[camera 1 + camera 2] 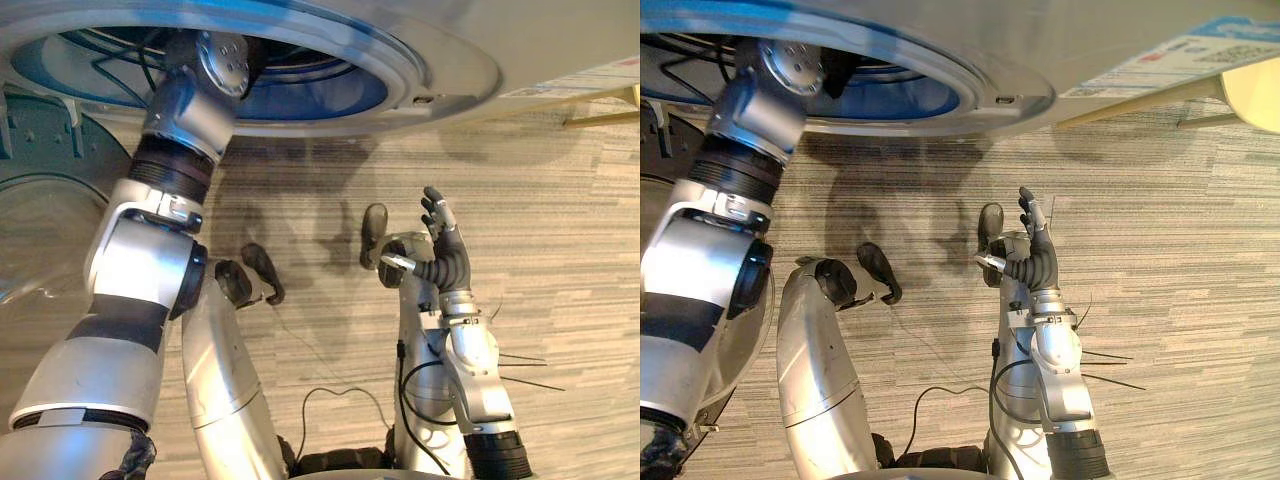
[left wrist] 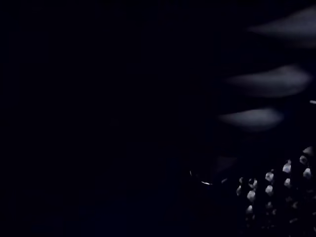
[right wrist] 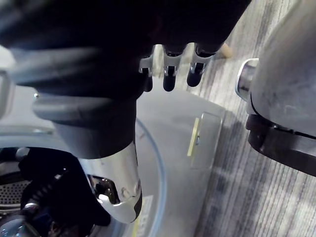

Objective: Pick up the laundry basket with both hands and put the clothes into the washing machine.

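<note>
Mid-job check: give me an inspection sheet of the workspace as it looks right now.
Surface: striped grey-beige floor, bare where it shows.
Job's things: washing machine with its blue-rimmed opening at the top of the head views. Its door is swung open on the robot's left. The drum interior is dark.
Clutter: nothing seen.
Hands: left hand is reached into the drum, grip not readable. Right hand is over the floor, fingers straight, holding nothing.
Cables: thin black cable looping over the floor near the bottom of the head views.
Surroundings: pale wooden frame beside the machine on the robot's right.
</note>
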{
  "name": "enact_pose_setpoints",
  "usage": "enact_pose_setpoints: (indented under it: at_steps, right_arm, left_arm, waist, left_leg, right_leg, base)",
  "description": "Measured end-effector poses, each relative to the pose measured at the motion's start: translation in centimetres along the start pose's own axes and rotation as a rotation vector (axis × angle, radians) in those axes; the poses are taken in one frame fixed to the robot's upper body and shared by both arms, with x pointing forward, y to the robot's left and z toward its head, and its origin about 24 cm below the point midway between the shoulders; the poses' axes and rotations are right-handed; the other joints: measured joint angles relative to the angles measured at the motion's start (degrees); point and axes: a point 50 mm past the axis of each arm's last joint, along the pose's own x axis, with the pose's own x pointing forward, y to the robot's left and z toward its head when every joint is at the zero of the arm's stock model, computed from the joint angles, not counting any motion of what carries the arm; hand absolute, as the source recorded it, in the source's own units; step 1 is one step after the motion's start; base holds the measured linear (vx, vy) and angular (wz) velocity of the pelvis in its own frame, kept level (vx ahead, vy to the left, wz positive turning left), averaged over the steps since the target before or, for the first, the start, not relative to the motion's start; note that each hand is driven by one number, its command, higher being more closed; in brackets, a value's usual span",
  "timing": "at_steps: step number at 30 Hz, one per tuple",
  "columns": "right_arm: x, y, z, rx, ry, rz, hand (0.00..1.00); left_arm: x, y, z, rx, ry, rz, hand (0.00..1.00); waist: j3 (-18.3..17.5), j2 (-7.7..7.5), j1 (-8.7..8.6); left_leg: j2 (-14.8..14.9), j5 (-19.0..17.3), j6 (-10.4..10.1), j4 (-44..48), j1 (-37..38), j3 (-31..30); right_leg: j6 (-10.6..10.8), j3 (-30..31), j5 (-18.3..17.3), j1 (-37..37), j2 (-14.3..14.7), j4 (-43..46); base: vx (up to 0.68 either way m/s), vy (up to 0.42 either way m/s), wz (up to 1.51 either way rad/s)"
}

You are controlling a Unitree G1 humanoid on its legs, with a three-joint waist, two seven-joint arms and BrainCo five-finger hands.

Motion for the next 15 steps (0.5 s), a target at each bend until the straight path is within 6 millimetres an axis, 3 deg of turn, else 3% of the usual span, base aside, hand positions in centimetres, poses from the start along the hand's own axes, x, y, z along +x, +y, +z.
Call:
enact_pose_setpoints:
  at_steps: [10, 15]
  right_arm:
    - [-0.6, 0.0, -0.1, 0.089, -0.006, 0.015, 0.00]
    - [-1.2, 0.6, -0.5, 0.095, 0.006, 0.044, 0.00]
  left_arm:
    - [-0.7, -0.3, -0.9, 0.072, -0.011, -0.007, 0.00]
    - [-1.3, 0.8, -1.5, -0.064, 0.007, 0.097, 0.00]
  waist:
    - [0.0, -0.02, 0.27]
    - [0.0, 0.02, 0.32]
  left_leg:
    - [-0.1, 0.1, -0.2, 0.0, 0.1, -0.4]
    - [-0.8, 0.5, -0.8, -0.6, 1.2, -0.5]
  right_leg:
    - [-0.5, -0.2, -0.8, 0.0, -0.3, 0.8]
    - [-0.7, -0.2, -1.3, 0.8, -1.0, 1.3]
  base:
    - [-0.02, -0.006, 0.03]
    - [-0.02, -0.018, 0.09]
